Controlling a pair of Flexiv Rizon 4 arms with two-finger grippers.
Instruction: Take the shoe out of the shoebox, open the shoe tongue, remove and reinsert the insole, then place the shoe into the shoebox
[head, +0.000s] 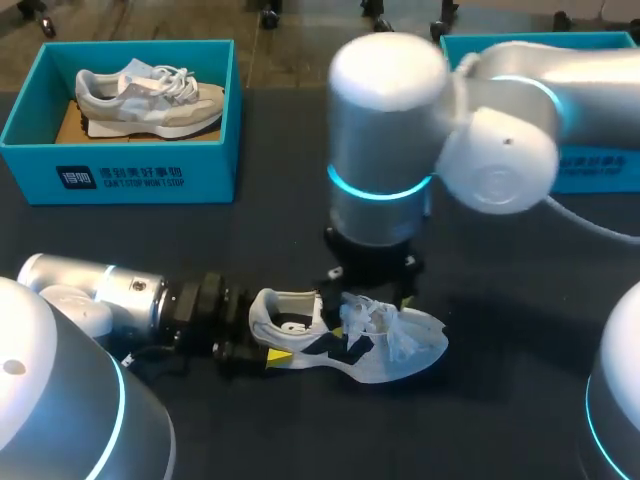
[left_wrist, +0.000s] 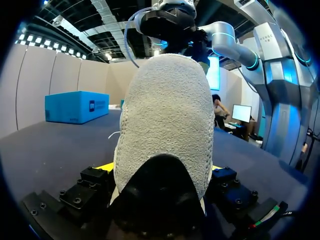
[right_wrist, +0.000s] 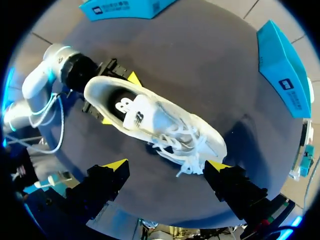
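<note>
A white sneaker (head: 385, 345) with black side marks lies upright on the dark table, toe to the right; its black insole (right_wrist: 127, 107) sits inside. My left gripper (head: 270, 338) lies low on the table, shut on the heel (left_wrist: 167, 125), with a yellow tip (left_wrist: 106, 167) pressed to each side. My right gripper (right_wrist: 166, 167) hangs open straight above the laces (right_wrist: 180, 145), clear of the shoe, pointing down. In the head view its fingers show below its wrist. The open teal shoebox (head: 120, 170) stands at the far left with a grey and beige sneaker (head: 150, 100) inside.
A second teal box (head: 600, 165) stands at the far right, partly behind my right arm. Dark table surface stretches between the two boxes and in front of the white sneaker.
</note>
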